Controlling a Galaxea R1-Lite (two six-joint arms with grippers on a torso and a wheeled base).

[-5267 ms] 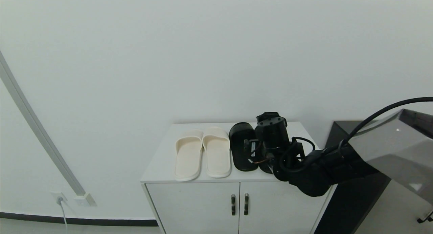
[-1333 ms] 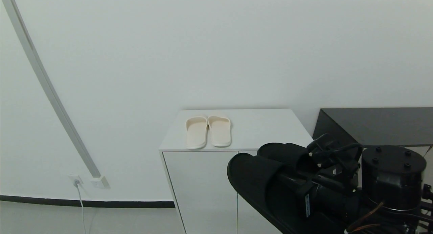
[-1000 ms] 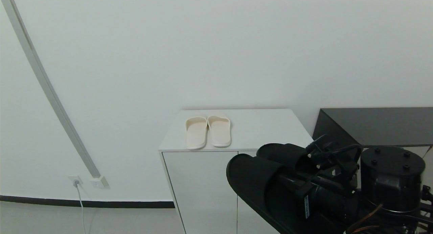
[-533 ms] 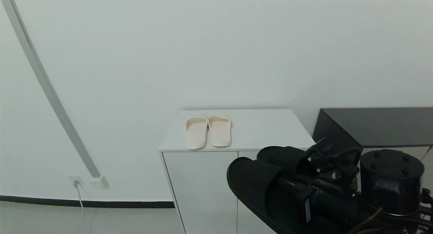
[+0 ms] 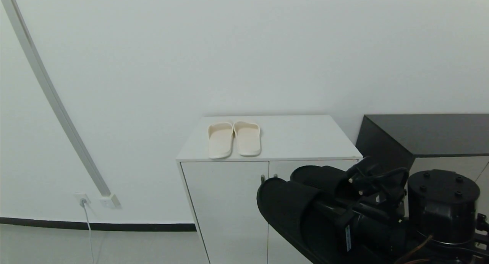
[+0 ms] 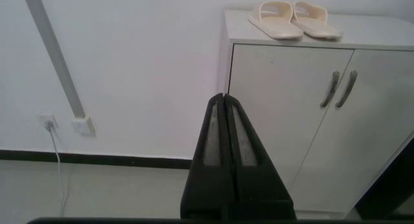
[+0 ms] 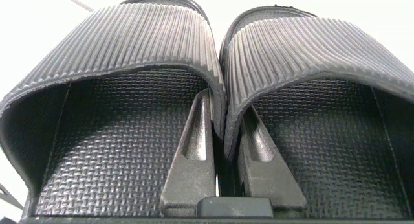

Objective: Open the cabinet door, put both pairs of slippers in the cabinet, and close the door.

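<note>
Right fingers [image 7: 194,149] pinch black slippers [image 5: 301,203] before cabinet [image 5: 301,140]; white slippers [image 5: 233,138] on its top. Left fingers [image 6: 217,136] together, empty. Door [image 6: 284,107] shut: part them, clasp handle [image 6: 331,88], pull along hinge arc.

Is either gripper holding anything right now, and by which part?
The right gripper holds both black slippers, one finger inside each, pinching their adjoining inner strap edges together. The left gripper is shut and holds nothing.
</note>
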